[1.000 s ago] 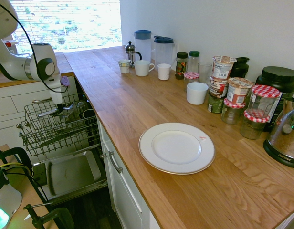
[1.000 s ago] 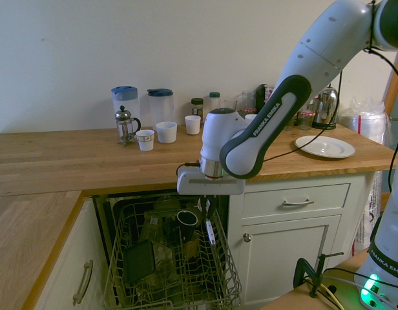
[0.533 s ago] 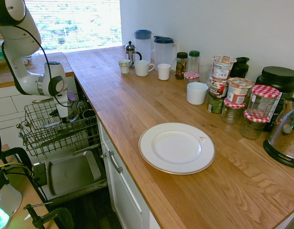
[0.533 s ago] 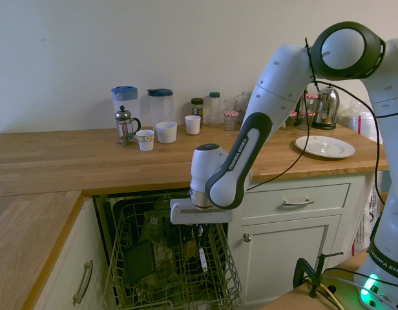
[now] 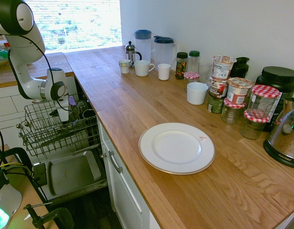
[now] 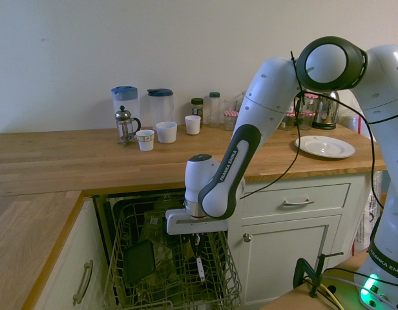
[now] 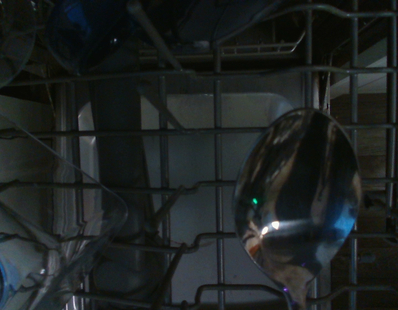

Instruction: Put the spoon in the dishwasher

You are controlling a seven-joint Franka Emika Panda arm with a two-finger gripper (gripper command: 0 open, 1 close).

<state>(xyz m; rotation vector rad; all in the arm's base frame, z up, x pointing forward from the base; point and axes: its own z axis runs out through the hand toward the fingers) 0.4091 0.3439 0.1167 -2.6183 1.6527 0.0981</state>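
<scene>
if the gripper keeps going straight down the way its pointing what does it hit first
Most likely the wire rack of the dishwasher. The gripper points straight down into it, with the spoon hanging bowl-down below, so the spoon's bowl would probably reach the rack wires first. The wrist view shows wires just beyond the bowl, though depth is unclear.

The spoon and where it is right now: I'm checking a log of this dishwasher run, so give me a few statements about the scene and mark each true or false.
1. The spoon hangs below the gripper, bowl end down, inside the wire rack. True.
2. The spoon lies on the white plate. False: nothing lies on the plate, and the spoon is at the dishwasher rack.
3. The rack is pulled out over the lowered dishwasher door. True.
4. The arm reaches over the French press. False: it reaches down into the rack, away from the worktop.
5. The wrist view shows the spoon's bowl in front of the rack wires. True.
</scene>
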